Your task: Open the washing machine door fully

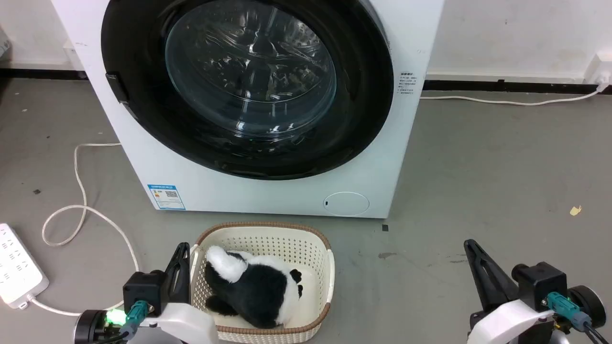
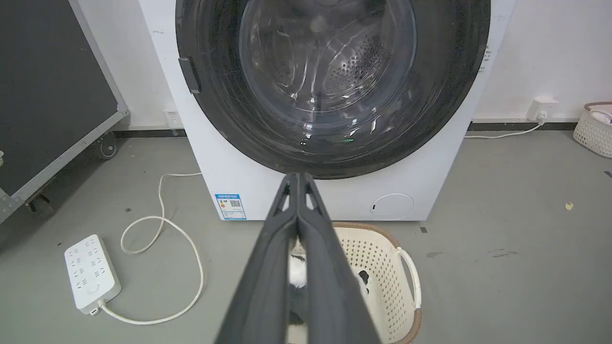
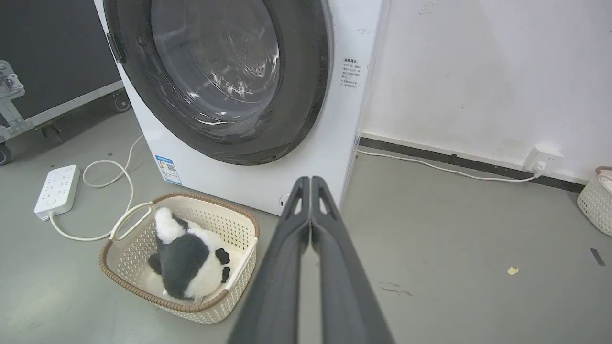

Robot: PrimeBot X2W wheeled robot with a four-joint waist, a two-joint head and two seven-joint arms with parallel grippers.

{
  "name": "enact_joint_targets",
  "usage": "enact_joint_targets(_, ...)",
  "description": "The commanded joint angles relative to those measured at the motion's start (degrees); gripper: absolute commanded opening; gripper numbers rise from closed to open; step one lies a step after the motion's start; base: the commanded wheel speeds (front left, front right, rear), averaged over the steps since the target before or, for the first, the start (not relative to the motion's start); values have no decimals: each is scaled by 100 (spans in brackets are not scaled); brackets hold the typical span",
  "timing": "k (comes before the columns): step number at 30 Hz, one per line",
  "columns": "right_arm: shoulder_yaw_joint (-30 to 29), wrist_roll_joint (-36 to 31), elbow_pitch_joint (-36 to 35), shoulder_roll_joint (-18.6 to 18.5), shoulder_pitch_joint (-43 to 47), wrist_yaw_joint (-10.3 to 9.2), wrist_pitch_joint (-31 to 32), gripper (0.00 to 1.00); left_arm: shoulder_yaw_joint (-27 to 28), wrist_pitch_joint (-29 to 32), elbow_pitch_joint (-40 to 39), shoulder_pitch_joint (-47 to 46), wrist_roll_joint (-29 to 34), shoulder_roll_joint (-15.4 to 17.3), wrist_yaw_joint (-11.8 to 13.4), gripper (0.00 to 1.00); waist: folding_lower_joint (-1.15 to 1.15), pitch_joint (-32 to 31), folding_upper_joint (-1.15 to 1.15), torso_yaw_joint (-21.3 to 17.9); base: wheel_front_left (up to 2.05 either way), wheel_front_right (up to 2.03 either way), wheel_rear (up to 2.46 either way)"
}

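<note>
The white washing machine (image 1: 267,191) (image 2: 334,200) (image 3: 325,143) stands straight ahead on the grey floor. Its round, black-rimmed washing machine door (image 1: 248,81) (image 2: 330,76) (image 3: 215,76) lies flat against the front, with the steel drum showing through the glass. A small dark tab sits on the door rim's left side. My left gripper (image 1: 183,248) (image 2: 297,177) is shut and empty, low at the left beside the basket. My right gripper (image 1: 468,243) (image 3: 311,180) is also shut and empty, low at the right, well short of the machine.
A cream perforated basket (image 1: 315,239) (image 3: 143,291) holding a black-and-white plush toy (image 1: 253,286) sits on the floor in front of the machine. A white power strip (image 1: 14,272) and its looped cable (image 1: 81,210) lie left. A black wheeled case (image 2: 48,95) stands further left. Another basket (image 3: 595,200) is far right.
</note>
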Motion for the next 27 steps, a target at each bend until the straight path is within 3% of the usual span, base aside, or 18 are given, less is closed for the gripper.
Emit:
enact_joint_targets(1, -4, -43, 15, 24, -69, -5, 7, 0, 5, 2, -21, -85, 51, 8, 16, 0, 0, 0, 0, 0, 0, 0, 0)
enact_joint_targets(27, -4, -43, 15, 24, -69, -5, 7, 0, 5, 2, -21, -85, 51, 8, 16, 0, 0, 0, 0, 0, 0, 0, 0)
